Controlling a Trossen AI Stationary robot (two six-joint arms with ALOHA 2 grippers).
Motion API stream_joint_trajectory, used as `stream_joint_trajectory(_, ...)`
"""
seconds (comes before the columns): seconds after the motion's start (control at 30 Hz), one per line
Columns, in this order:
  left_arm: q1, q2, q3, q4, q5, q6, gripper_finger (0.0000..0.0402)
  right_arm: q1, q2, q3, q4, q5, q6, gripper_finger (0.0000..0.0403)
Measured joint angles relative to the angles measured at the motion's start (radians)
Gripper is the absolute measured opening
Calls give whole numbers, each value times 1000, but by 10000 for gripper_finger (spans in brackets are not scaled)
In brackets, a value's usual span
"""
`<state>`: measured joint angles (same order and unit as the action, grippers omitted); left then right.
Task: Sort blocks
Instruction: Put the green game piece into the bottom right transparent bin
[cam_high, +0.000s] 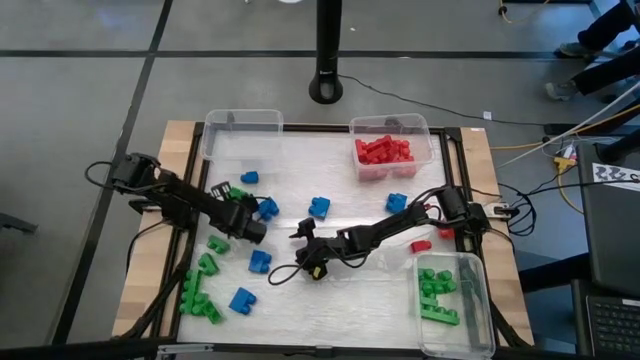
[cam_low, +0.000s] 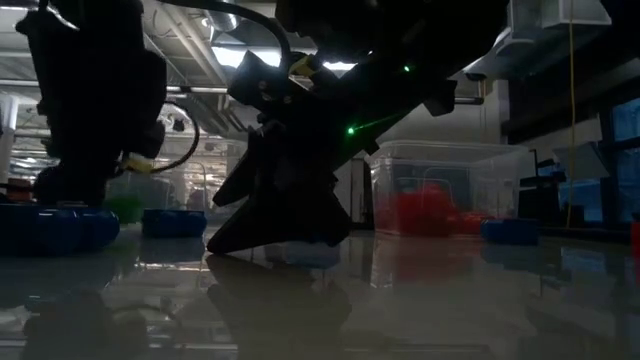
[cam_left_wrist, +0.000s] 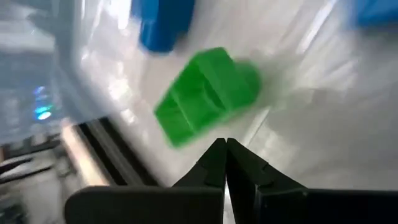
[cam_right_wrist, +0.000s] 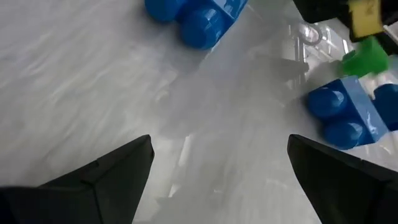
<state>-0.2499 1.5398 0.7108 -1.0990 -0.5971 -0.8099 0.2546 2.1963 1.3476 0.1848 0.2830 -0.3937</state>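
Green studded plastic brick is lying just ahead of the left end effector, tips pressed together, gripping nothing; right end effector is gaping apart.

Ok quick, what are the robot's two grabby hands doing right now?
Left gripper: jaws closed, nothing held; a green block lies just ahead.
Right gripper: jaws open, empty, over bare table.

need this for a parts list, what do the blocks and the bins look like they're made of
Blocks, like the green block: apparently moulded hard plastic, smooth, slightly glossy, uniform colour. Bins, like the bin holding red blocks: probably thin clear plastic, since contents show through the walls.
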Motion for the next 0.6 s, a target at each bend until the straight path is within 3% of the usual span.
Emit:
stream_joint_trajectory(0.1, -29, -58, 21, -7, 20, 7, 1, -3, 0, 16, -34, -75, 3, 374)
stream_joint_trajectory(0.3, -97, -211, 57, 3, 47, 16, 1, 3, -64, 34, -210, -93, 19, 374)
stream_joint_trajectory(0.5, -165, -356, 60, 121, 46, 59, 1, 1, -129, 34, -302, -36, 15, 374)
stream_joint_trajectory(0.6, -163, -383, 50, 110, -42, 47, 0, -1, -129, 34, -303, -14, 2, 374)
